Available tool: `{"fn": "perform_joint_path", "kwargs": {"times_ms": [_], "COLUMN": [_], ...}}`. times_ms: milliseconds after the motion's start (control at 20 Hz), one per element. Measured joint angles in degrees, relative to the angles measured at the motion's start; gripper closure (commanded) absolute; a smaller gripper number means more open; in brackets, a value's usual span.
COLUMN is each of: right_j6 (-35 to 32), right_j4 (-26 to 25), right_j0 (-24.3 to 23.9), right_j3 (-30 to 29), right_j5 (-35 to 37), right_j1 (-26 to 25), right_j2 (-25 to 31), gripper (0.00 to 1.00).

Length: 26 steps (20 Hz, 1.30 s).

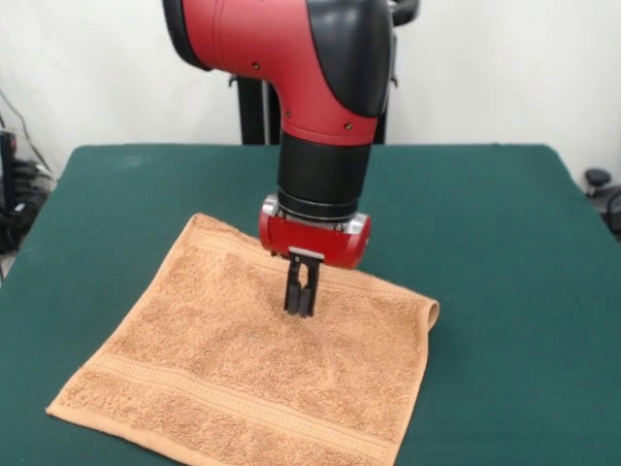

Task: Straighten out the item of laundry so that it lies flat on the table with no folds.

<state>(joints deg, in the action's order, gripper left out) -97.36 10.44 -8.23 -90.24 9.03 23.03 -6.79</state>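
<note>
At the bottom of the frame, slightly left of centre, lies the small square orange-tan terry towel (247, 374), spread as a diamond on the dark green felt-like table top (505, 252). Its nearest edge carries a woven band stripe (233, 398) running from lower left to lower right. The cloth looks light, soft and limp, with a pile that should grip the felt a little, so I judge it will drag and bunch rather than slide as one sheet. Most of it already lies flat; the one fault I can see is at the right corner (430, 313), where the edge is rolled or turned up. That corner, pinched at its hem and drawn outward to the right, seems the best place to take hold. Farther back, over the towel's upper middle, the black gripper (302, 296) hangs from the red and black arm (315, 107), its narrow fingers close together, tips at or just above the cloth, apparently holding nothing.
</note>
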Motion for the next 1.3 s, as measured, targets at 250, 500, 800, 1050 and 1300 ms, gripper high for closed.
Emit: {"fn": "perform_joint_path", "kwargs": {"times_ms": [250,500,800,1050,1300], "right_j6": [0.0,0.0,0.0,0.0,0.0], "right_j4": [0.6,2.8,8.0,10.5,11.7], "right_j0": [0.8,3.7,10.2,13.1,13.8], "right_j3": [0.0,0.0,-0.3,-0.4,-0.6], "right_j5": [0.0,0.0,0.0,-0.6,-2.4], "right_j1": [-0.4,-0.5,-0.5,-0.5,-0.7], "right_j2": [0.0,0.0,0.0,0.0,0.2], "gripper": [1.00,1.00,1.00,1.00,1.00]}}
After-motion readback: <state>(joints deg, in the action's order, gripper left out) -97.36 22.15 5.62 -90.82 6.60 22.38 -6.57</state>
